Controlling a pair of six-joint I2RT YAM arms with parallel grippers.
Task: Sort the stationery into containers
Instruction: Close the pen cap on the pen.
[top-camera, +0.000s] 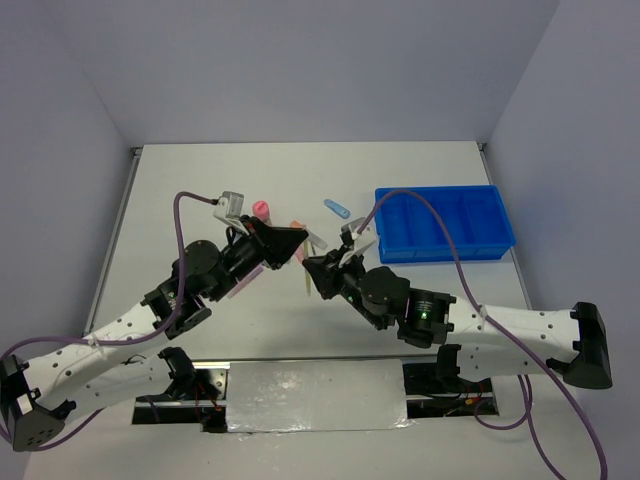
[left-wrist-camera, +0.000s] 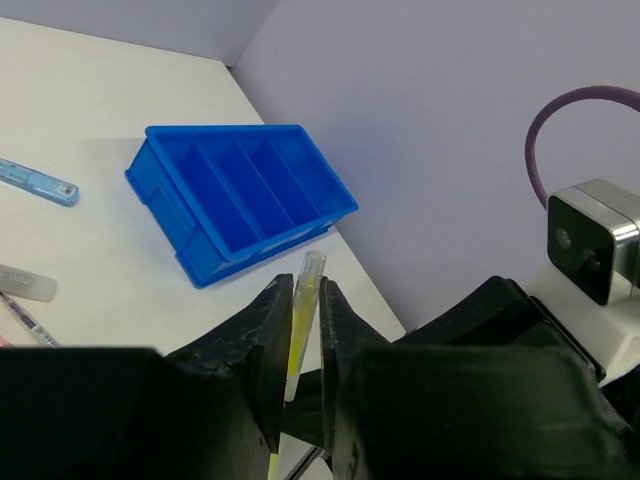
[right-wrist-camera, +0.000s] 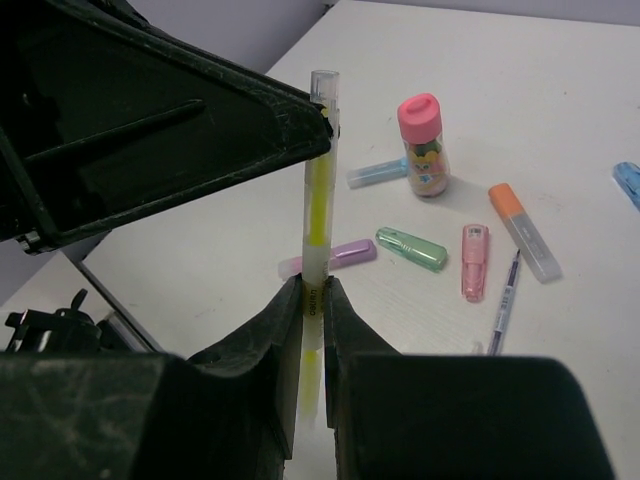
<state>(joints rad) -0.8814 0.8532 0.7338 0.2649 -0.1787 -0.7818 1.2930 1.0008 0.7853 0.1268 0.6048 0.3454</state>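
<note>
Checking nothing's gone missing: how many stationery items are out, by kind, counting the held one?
Short pastel sticks: 6
Thin pens: 2 (yellow pen, dark pen)
Pink-capped bottle: 1
Total: 9

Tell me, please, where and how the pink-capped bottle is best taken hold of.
Probably come straight down and close on the pink cap: the bottle stands upright, the cap is round and topmost, and a blue stick lies close beside its base.
</note>
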